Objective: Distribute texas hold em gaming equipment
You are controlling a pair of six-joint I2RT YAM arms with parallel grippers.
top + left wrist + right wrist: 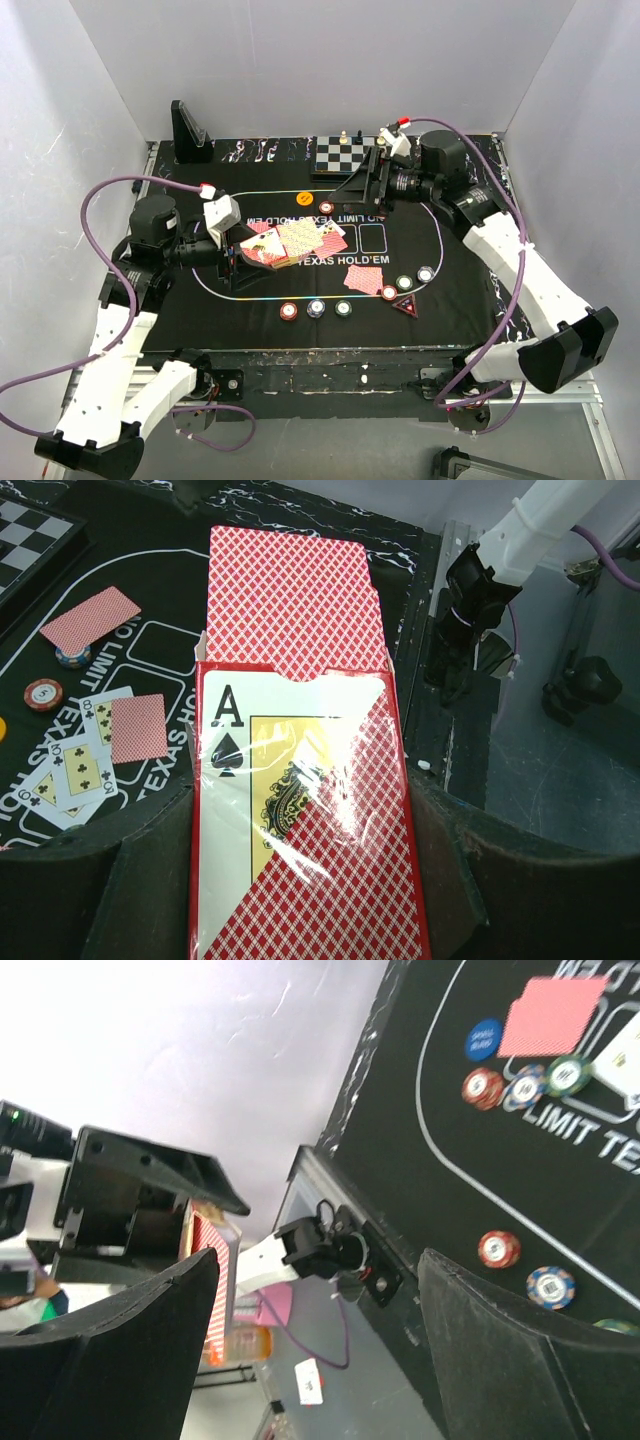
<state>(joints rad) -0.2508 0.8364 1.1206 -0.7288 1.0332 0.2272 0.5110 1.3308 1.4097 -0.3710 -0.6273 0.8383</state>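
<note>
The left hand point(300, 815) clamps the card box point(320, 900) at 9 o'clock of the mat point(455, 235). The right hand point(315, 1290) gapes empty near 1 o'clock. Loose cards point(330, 235) lie mid-mat. The chips point(317, 306) and the triangular marker point(405, 305) sit toward 5 and 6 o'clock.

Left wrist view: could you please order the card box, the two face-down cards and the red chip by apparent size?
1. The card box, largest, though closest to the camera.
2. The upper face-down card and lower face-down card look alike, so unranked.
3. The red chip, smallest.
</note>
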